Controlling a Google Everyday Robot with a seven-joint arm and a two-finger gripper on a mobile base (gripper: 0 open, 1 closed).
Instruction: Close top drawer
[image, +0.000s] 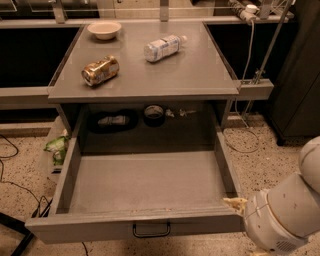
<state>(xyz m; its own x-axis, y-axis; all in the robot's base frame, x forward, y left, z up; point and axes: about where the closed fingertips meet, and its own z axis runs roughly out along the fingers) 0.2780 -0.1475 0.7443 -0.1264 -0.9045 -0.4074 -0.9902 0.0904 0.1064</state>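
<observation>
The top drawer (140, 182) is a wide, shallow grey metal drawer, pulled far out from under the grey table and empty but for a few items at its back. Its front panel (100, 227) faces me at the bottom of the view, with a small dark wire handle (151, 230) at its centre. My white arm (285, 215) fills the bottom right corner. The gripper (236, 203) shows only as a small pale tip at the drawer's front right corner, close to or touching the top of the right side wall.
On the table top (200, 75) lie a white bowl (104, 29), a brown can on its side (100, 70) and a plastic bottle on its side (162, 46). Dark items (112, 121) and a tape roll (154, 114) sit in the back of the drawer. A green bag (57, 147) and cables lie left.
</observation>
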